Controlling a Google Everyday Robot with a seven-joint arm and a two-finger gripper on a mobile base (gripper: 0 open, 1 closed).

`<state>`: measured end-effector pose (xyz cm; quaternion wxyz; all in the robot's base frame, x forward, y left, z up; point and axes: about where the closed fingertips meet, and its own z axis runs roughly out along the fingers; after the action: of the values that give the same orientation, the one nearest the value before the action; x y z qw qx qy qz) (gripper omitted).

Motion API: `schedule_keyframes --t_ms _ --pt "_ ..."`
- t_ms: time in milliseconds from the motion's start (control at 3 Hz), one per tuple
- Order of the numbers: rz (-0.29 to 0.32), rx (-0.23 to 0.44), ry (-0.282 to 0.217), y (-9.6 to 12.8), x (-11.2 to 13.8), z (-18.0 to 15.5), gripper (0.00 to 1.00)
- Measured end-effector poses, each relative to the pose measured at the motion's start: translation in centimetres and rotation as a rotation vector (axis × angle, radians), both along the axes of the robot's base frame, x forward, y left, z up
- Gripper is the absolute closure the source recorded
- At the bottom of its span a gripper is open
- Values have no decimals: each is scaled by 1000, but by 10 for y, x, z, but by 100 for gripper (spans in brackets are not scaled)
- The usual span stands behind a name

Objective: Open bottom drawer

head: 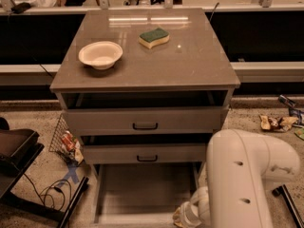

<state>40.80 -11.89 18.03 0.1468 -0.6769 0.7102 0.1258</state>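
The bottom drawer [142, 189] of the grey cabinet is pulled well out, and its pale grey inside shows with nothing in it. Its front and black handle lie at the lower frame edge, mostly out of view. My gripper [184, 217] is at the drawer's front right corner, at the very bottom of the view, below my white arm [247, 179]. The arm covers the drawer's right side. The middle drawer [145, 153] and the top drawer [145, 121] each stand slightly out, with a dark gap above the front.
A white bowl [100, 54] and a green-and-yellow sponge [154, 37] sit on the cabinet top [190, 65]. A wire basket with packets [65, 139], cables [52, 194] and a dark chair base [14, 151] are on the floor at left. Wrappers [275, 122] lie at right.
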Motion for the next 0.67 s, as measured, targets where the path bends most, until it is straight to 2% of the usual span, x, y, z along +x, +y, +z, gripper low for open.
schedule_keyframes --t_ms 333,667 --pt "13 -4 33 -4 -24 8 74" --pt "13 -4 33 -4 -24 8 52"
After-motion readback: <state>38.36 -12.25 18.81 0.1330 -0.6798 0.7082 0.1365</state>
